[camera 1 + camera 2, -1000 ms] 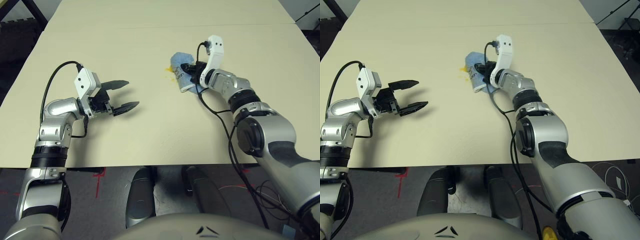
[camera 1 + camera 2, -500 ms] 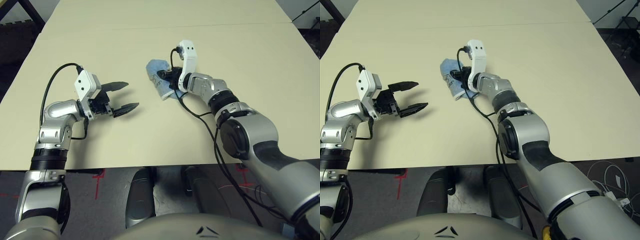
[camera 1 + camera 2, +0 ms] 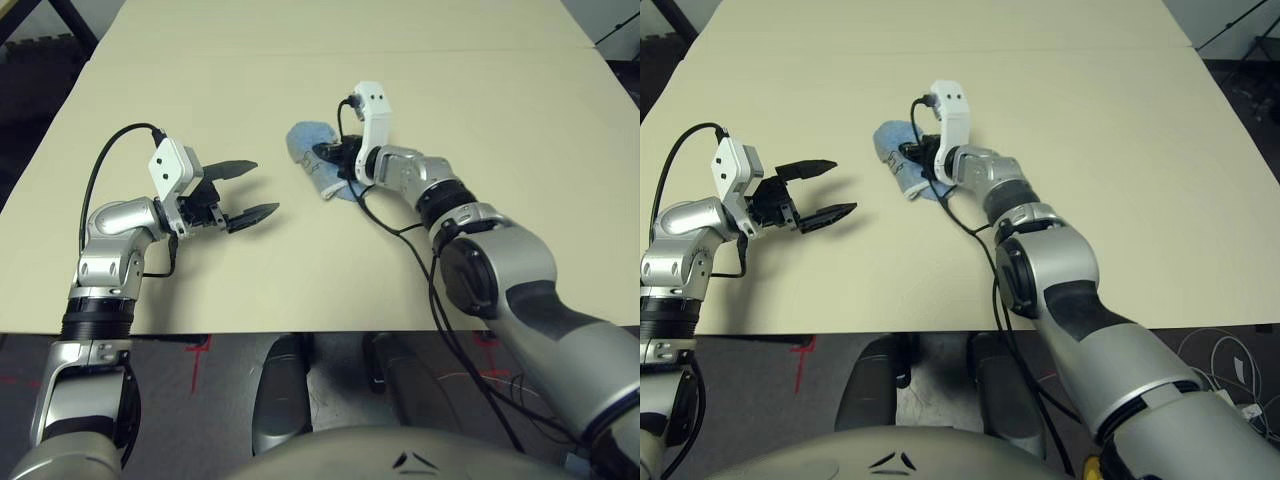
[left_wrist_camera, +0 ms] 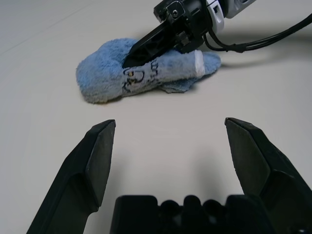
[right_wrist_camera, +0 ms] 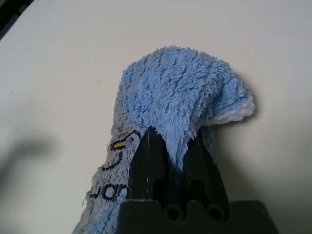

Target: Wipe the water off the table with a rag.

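a black cable [image 3: 450, 325] hangs beside the robot's silver right forearm [image 3: 510, 260], which reaches in from about four o'clock over the pale cream table [image 3: 330, 280]; another cable [image 3: 88, 190] loops at the left wrist. a thin seam [image 3: 330, 52] crosses the tabletop toward twelve o'clock, beyond the rag. the light blue rag [image 3: 312, 135], with its white hem and dark printed mark, lies bunched on the table just past center, toward twelve o'clock. the left gripper [image 3: 255, 193], at about ten o'clock, stands in the rag's neighborhood but apart from it, its two black fingers [image 4: 100, 161] spread wide with nothing between them. the right gripper [image 5: 175, 141] is clamped on the rag, its fingers drawn close around a pinched fold, cloth bulging beyond the tips and printed fabric draped alongside one finger.
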Controlling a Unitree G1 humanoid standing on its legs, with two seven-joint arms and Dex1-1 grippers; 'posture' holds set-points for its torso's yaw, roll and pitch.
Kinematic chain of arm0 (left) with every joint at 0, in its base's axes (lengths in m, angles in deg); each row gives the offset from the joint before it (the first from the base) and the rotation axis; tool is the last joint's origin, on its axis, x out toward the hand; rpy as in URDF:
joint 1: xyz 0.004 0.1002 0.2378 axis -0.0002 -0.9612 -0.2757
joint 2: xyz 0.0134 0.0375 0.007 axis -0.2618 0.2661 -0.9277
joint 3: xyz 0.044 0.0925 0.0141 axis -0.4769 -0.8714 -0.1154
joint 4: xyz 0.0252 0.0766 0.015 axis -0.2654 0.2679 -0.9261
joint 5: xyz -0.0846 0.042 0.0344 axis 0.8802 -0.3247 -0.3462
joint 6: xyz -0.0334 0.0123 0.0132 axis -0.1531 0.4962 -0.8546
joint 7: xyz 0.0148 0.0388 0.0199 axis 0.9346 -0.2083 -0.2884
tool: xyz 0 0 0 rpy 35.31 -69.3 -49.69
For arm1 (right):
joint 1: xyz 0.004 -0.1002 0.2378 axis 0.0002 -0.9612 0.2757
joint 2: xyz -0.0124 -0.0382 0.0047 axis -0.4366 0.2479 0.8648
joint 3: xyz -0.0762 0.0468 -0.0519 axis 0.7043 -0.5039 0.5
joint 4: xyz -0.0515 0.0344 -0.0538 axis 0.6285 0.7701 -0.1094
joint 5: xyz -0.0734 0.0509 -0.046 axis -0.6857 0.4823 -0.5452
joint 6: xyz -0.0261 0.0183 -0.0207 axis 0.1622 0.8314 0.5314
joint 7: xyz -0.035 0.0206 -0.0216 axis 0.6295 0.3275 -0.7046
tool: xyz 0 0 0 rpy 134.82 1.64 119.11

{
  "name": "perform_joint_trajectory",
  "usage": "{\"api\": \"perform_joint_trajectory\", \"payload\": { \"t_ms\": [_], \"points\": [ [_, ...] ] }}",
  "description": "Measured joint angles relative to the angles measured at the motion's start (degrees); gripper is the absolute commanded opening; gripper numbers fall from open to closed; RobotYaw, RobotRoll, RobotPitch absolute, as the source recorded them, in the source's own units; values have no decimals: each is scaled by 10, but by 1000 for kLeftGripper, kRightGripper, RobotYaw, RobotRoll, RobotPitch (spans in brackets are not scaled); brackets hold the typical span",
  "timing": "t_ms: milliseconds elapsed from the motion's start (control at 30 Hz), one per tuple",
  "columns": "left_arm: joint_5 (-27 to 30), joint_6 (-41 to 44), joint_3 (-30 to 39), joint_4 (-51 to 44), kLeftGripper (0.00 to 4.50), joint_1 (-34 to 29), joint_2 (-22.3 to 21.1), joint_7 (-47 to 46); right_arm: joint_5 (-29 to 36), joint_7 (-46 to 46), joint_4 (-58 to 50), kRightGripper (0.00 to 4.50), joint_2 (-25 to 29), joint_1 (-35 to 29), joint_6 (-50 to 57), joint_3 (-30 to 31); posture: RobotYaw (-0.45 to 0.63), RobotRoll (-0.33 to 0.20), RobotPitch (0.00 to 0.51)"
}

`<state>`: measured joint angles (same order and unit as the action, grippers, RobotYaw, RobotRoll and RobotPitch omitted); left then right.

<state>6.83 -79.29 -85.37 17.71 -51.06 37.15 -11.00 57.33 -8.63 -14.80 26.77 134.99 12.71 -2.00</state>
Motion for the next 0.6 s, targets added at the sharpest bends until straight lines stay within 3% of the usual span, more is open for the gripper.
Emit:
{"api": "perform_joint_trajectory", "payload": {
  "t_ms": [367, 600],
  "points": [
    [-2, -2, 0, 6, 4500, 5, 1, 0, -17, -4, 0, 123, 124, -28, -12, 5, 171, 0, 229],
    [-7, -7, -1, 24, 4500, 11, 5, 0, 7, 23, -1, 122, 146, -34, -8, -23, 155, 0, 226]
  ]
}}
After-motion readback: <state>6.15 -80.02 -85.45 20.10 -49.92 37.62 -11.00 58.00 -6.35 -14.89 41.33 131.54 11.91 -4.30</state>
